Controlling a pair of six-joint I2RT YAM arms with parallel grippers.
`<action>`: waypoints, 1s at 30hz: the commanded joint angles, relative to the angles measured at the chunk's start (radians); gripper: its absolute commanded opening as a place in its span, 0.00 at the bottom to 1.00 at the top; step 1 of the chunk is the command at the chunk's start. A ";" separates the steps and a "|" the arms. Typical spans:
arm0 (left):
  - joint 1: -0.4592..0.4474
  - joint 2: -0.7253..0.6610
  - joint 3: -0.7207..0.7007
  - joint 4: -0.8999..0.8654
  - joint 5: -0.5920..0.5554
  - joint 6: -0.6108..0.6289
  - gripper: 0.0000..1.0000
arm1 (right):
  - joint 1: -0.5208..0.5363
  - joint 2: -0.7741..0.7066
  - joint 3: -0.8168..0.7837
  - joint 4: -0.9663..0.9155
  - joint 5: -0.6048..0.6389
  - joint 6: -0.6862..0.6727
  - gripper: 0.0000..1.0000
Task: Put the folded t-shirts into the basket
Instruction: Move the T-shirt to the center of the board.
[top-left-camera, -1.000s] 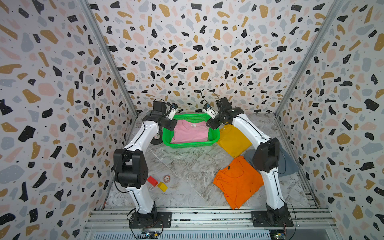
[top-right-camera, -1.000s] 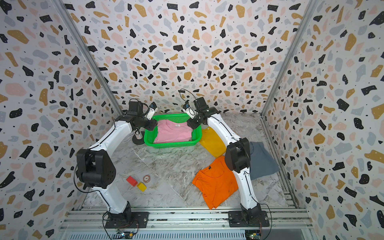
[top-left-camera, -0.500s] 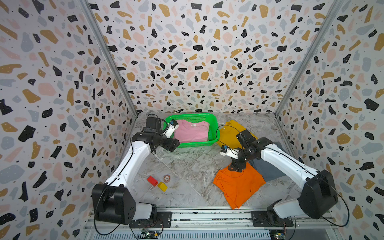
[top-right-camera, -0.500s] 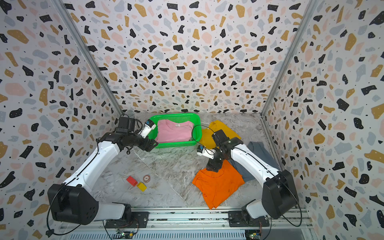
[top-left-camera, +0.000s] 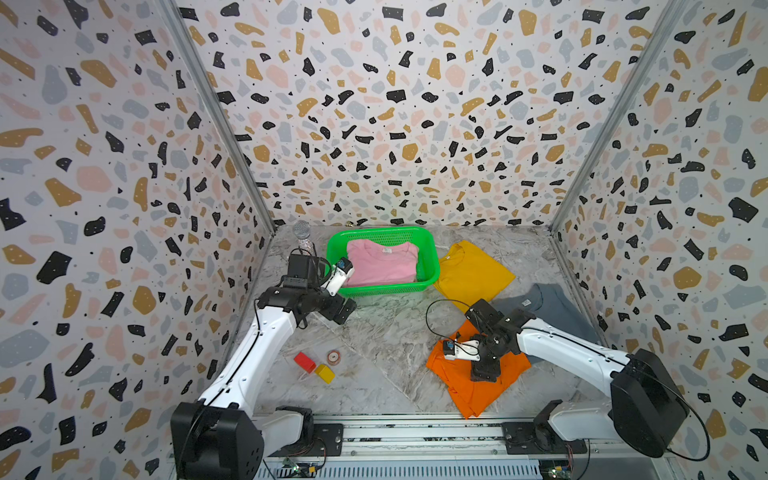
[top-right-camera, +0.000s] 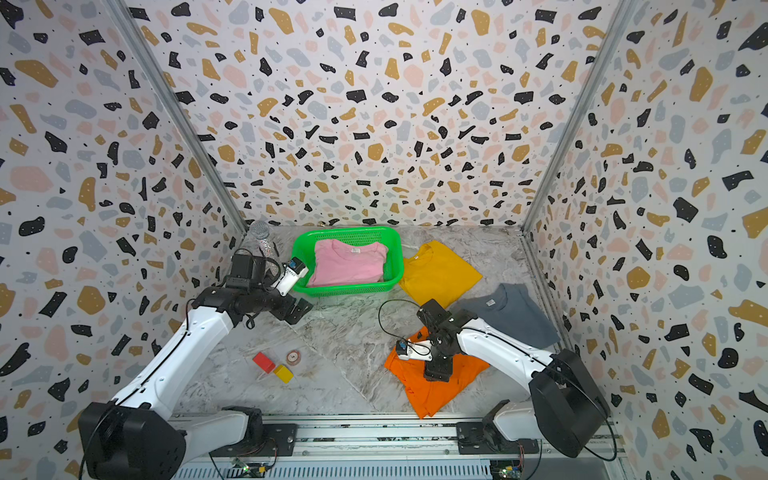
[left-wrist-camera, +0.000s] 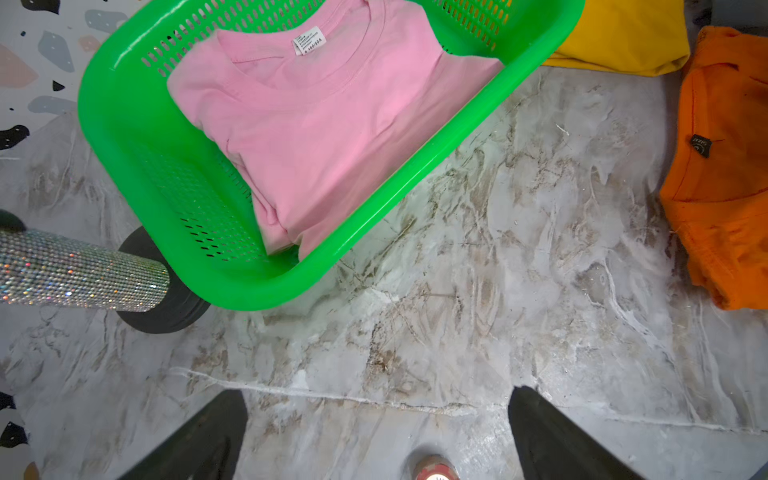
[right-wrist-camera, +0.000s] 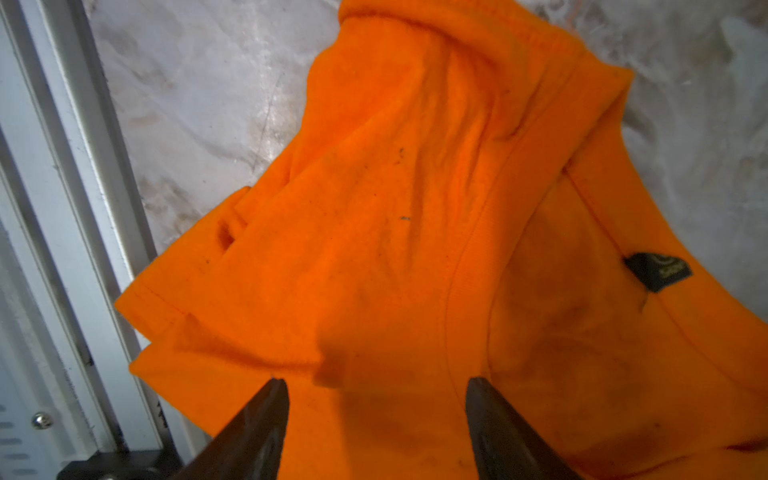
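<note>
Near edge: orange tee lies flat on the table, set cornerwise to the front rail, roughly square, so no clear long axis. Collar and dark label point away from the rail.

Right gripper is directly over the orange tee, pointing down. Jaws apart, cloth spread between and under the tips, nothing pinched. Cannot tell if the tips touch the cloth or sit just above it.

Left of it, well apart: red block, yellow block and a small round disc. Not task items.

Mid-table: left gripper hangs over bare marble just in front of the basket's near-left corner. Jaws wide apart, empty.

Further back, right side: grey tee, partly under the right arm, and yellow tee just beside the basket. Both are outside the basket.

Far: basket with pink tee inside, lying flat. Sparkly microphone stands at its near-left corner.

Judgement: one of four in; orange is next. Key relation: the tee is straight below the right gripper, so the right arm is the nearer one. The basket lies away and to the left, across open table. The pick needs only a descent and a close; the carry runs diagonally towards the back.
</note>
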 joint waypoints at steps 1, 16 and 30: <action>0.002 -0.013 -0.016 0.047 -0.024 0.012 1.00 | 0.037 0.022 -0.024 -0.002 0.040 -0.043 0.71; 0.012 -0.046 -0.039 0.079 -0.108 -0.002 1.00 | 0.162 0.285 0.097 0.068 0.025 0.045 0.60; 0.020 -0.077 -0.041 -0.016 -0.144 0.026 1.00 | 0.251 0.567 0.520 0.215 -0.061 0.554 0.57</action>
